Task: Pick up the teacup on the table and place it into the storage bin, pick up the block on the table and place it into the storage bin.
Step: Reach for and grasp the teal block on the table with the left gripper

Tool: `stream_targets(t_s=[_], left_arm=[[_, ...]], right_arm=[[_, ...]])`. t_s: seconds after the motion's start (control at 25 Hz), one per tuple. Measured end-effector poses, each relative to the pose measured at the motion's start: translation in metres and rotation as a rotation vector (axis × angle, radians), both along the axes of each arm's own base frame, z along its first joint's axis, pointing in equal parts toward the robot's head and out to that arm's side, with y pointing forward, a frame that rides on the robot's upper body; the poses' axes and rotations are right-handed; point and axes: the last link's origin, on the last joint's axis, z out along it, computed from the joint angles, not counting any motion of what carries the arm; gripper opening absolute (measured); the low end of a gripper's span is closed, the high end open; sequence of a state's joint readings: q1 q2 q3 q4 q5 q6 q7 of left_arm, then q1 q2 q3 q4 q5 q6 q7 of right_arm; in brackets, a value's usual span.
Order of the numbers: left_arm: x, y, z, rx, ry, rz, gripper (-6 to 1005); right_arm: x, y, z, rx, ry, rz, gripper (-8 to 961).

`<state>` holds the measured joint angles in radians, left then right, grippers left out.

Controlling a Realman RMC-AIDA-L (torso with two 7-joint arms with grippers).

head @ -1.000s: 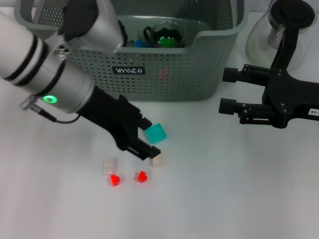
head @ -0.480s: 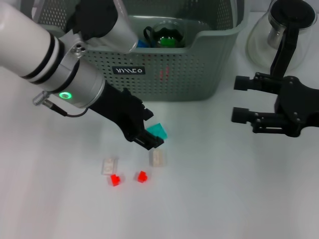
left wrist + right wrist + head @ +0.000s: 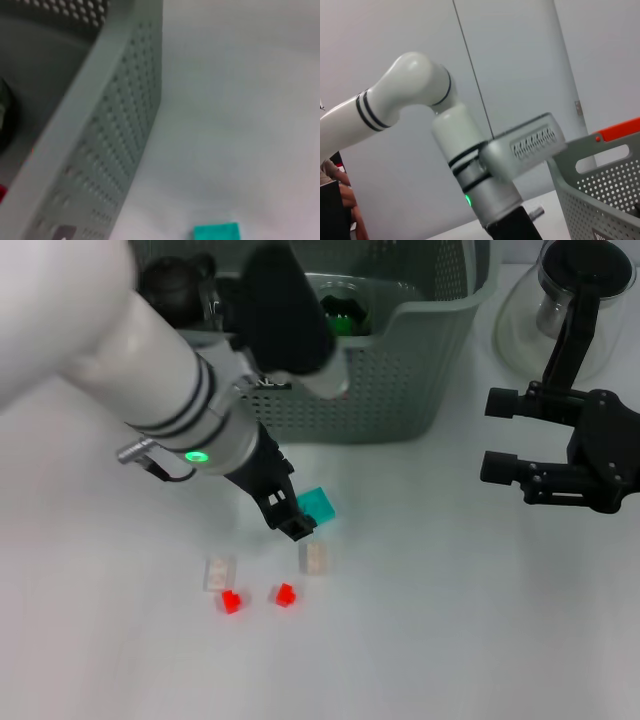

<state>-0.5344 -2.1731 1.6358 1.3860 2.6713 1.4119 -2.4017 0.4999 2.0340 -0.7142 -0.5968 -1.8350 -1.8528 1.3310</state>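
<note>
White bench is carrying the teal block (image 3: 317, 506) just beside the left pincer (image 3: 290, 522), whose finger spread I cannot tell, while the storage bin (image 3: 380, 390) is standing behind it, the open right pincer (image 3: 500, 435) is waiting well apart; next, I judge, it is closing on the block.

The left gripper (image 3: 293, 517) is reaching low over the table on an outstretched arm, while the right gripper (image 3: 500, 435) is hanging open, off to the right.

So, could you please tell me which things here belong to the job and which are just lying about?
Belonging to the job:
- grey-green perforated plastic storage bin
- teal cube block
- left end effector, at the block

Lying about:
- two small red pieces
- two pale translucent bricks
- glass jug
</note>
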Motion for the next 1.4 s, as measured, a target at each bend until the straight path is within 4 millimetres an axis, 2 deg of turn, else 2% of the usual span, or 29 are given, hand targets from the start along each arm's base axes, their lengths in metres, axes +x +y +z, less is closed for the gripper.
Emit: stream_targets(t_s=[0.4, 1.28, 1.4], left_arm=[[0.005, -0.007, -0.019, 0.006, 0.058, -0.031, 725], [0.003, -0.01, -0.034, 0.047, 0.149, -0.065, 720], [0.003, -0.01, -0.035, 0.046, 0.148, -0.063, 610]], right_arm=[[0.0, 0.0, 0.0, 0.0, 0.003, -0.004, 851], [0.0, 0.0, 0.0, -0.003, 0.003, -0.008, 851], [0.0, 0.0, 0.0, -0.003, 0.003, -0.008, 851]])
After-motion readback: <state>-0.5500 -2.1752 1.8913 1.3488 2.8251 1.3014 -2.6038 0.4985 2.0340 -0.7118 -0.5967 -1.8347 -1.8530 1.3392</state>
